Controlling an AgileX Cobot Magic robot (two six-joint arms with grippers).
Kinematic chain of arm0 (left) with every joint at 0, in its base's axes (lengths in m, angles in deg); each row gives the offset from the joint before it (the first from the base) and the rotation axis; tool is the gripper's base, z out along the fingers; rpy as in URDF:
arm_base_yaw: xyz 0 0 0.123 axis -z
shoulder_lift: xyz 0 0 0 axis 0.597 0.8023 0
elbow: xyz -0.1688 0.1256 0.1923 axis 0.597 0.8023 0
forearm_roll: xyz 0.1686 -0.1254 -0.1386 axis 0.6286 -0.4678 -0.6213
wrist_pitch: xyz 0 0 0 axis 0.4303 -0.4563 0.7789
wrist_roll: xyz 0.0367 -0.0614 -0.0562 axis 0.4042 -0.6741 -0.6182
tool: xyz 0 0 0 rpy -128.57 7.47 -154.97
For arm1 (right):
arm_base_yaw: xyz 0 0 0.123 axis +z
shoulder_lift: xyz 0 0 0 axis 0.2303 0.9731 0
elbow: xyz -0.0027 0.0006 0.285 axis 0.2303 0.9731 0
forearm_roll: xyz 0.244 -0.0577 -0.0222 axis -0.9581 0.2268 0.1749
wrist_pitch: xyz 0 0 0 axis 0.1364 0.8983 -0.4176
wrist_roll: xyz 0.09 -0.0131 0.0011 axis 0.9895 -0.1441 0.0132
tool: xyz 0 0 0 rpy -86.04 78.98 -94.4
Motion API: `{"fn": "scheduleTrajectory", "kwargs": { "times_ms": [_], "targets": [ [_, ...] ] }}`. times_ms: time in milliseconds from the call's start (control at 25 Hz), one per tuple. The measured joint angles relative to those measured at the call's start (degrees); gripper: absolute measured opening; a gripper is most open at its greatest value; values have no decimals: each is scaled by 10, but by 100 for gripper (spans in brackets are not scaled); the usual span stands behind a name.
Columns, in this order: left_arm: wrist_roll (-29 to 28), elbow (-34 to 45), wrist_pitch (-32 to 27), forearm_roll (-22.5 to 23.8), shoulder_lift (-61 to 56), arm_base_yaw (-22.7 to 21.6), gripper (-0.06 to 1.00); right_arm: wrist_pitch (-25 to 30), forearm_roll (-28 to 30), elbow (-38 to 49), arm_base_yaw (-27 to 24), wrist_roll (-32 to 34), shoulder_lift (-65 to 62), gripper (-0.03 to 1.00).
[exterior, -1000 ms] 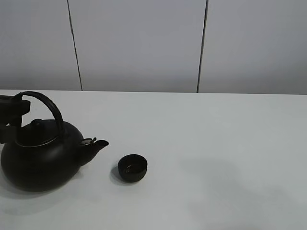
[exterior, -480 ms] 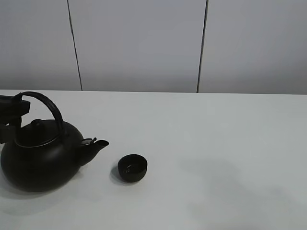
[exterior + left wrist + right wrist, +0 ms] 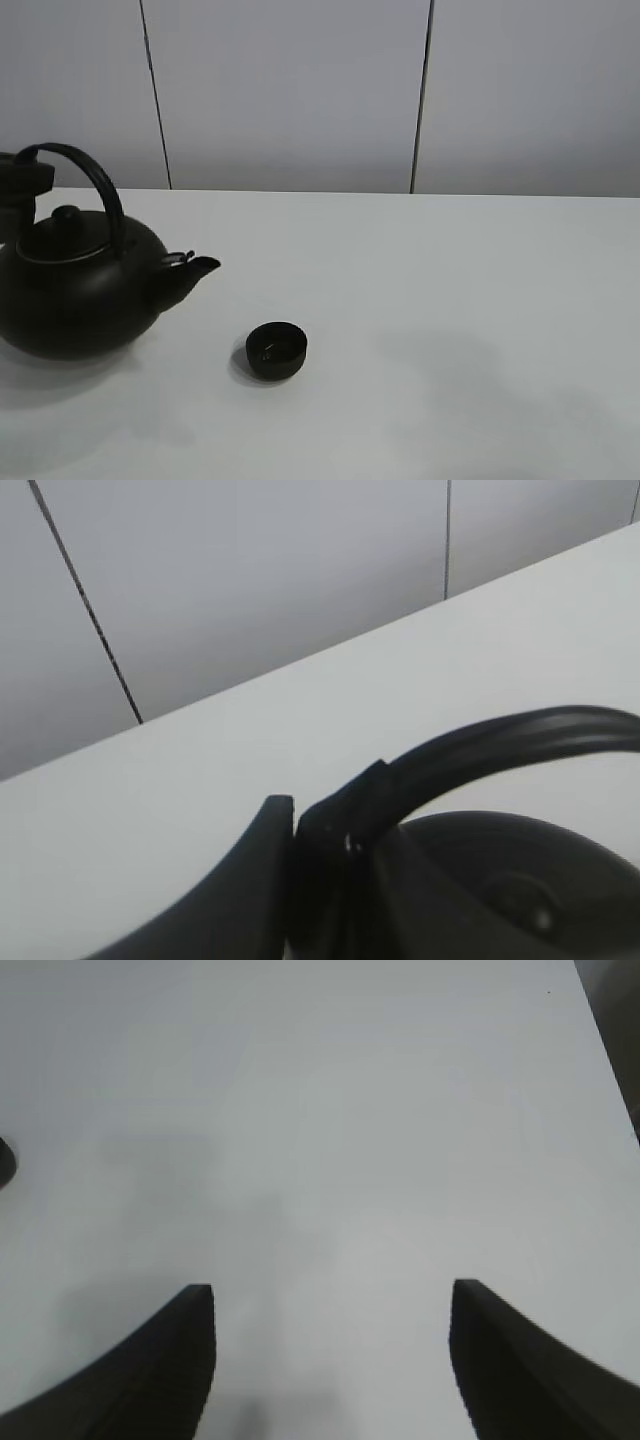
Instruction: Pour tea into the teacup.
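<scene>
Matte black teacup [image 3: 276, 350], satin black kettle [image 3: 80, 300]; smooth matte white table [image 3: 450, 300]

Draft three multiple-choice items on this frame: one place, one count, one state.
1. In the high view, the teacup sits: A) right of the kettle spout, nearer the camera; B) behind the kettle; C) at the table right edge.
2. Cups on the table: A) two; B) one; C) three.
3. The left gripper is: A) open over the teacup; B) open, holding nothing; C) shut on the kettle's handle.
Key: 1A, the cup lies right of and below the spout; 2B, only one cup shows; 3C, the wrist view shows it clamped on the handle.
</scene>
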Motion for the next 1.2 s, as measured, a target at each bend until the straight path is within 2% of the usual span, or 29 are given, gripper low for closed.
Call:
{"fn": "scheduleTrajectory", "kwargs": {
  "times_ms": [360, 600, 880, 1200],
  "targets": [
    [-74, -14, -25, 34, -66, 3, 13, 0, 0, 0, 0, 0, 0, 46],
    [-83, -19, -115, 26, -72, 55, 13, 0, 0, 0, 0, 0, 0, 46],
    [-86, -23, -124, -33, -72, 118, 13, 0, 0, 0, 0, 0, 0, 46],
    [-75, -24, -139, -146, -72, 151, 13, 0, 0, 0, 0, 0, 0, 46]
  ]
}}
